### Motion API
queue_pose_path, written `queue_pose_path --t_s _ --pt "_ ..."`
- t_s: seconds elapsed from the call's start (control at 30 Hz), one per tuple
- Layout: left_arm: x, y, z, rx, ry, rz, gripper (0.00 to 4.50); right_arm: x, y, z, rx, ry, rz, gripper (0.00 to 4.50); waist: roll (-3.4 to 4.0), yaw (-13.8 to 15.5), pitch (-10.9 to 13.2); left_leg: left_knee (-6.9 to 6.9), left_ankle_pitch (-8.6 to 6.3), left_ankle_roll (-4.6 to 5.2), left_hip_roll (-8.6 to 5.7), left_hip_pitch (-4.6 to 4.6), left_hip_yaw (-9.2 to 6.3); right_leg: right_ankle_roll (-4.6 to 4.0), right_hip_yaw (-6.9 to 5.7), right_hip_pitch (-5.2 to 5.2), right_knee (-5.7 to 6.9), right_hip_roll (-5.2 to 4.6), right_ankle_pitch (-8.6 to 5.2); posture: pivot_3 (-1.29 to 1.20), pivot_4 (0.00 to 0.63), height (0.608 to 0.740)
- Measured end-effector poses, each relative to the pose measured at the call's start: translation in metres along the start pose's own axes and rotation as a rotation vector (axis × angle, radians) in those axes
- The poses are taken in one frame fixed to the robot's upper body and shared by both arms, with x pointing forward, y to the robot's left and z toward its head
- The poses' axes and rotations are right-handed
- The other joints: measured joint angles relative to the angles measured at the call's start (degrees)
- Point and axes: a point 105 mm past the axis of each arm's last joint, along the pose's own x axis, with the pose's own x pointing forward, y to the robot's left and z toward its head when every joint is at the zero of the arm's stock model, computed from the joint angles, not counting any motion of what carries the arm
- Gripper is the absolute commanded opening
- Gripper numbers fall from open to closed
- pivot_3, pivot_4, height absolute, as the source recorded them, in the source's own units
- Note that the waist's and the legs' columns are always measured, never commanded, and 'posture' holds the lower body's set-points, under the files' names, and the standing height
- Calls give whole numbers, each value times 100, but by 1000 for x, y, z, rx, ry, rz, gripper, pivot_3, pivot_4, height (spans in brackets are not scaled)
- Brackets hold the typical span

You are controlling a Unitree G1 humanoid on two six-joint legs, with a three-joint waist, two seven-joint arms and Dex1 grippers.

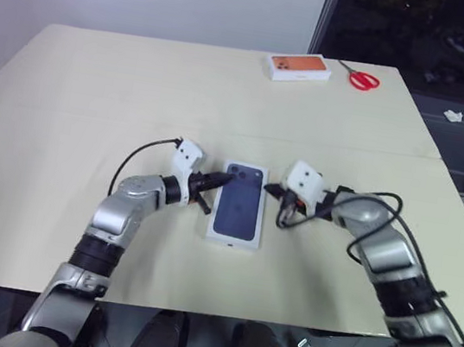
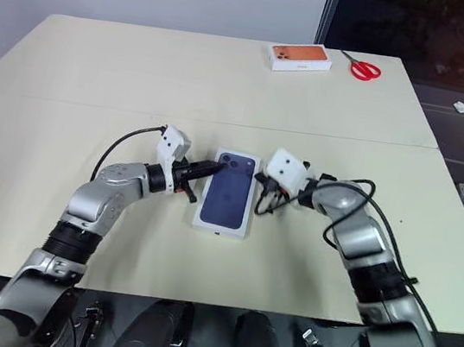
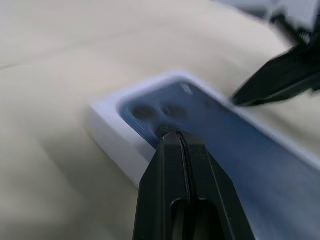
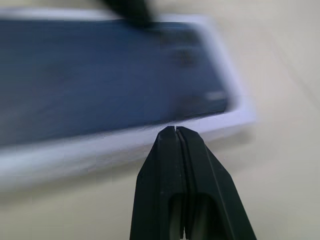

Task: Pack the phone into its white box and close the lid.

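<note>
The white box [image 1: 230,243] lies near the front middle of the beige table [image 1: 62,139]. The lid [image 1: 239,205] sits on it, its top printed with a dark blue phone picture whose camera cluster is at the far left corner. The phone itself is hidden. My left gripper [image 1: 220,180] is shut, its tip resting on the lid's far left corner by the printed cameras [image 3: 155,111]. From the other side my right gripper [image 1: 269,188] is shut too, its tip at the lid's far right edge [image 4: 215,122]. Neither one holds anything.
A white box with an orange top [image 1: 299,67] and red-handled scissors [image 1: 364,79] lie at the table's far edge. A seam [image 1: 349,149] runs across the table behind the box. The table's right edge borders a dark floor with small white scraps [image 1: 463,118].
</note>
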Motion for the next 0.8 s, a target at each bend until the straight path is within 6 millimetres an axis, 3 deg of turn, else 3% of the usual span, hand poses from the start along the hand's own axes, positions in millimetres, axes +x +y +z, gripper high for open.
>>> queue_pose_path --t_s 0.1,0.3,0.43,0.63,0.8 --pt "-9 -13 -7 -43 35 -86 0 1 11 -3 71 -5 54 42 29 -20 -9 -4 -6 8 2 23 8 0 6 21 -6 -7 0 0 150 740" --pt "-28 -25 -13 -67 56 -145 0 -15 25 16 123 -63 190 42 27 -2 -7 -8 -7 9 4 -2 4 0 5 -4 -12 -8 0 0 150 740" --pt "-36 -24 -14 -70 59 -137 0 -18 16 25 100 -91 173 42 28 1 -6 -8 -7 8 5 -2 3 0 4 -6 -11 -9 0 0 150 740" --pt "-29 -18 -5 -103 -26 -78 0 -24 -18 40 72 -135 55 42 24 48 -4 11 -6 8 4 -55 -4 0 -7 -46 -10 -12 3 0 150 740" --pt "-21 -18 4 -125 -84 -61 0 -15 -8 37 111 -162 84 42 21 42 -2 15 -5 7 0 -76 -3 3 -6 -66 -8 -13 5 0 150 740"
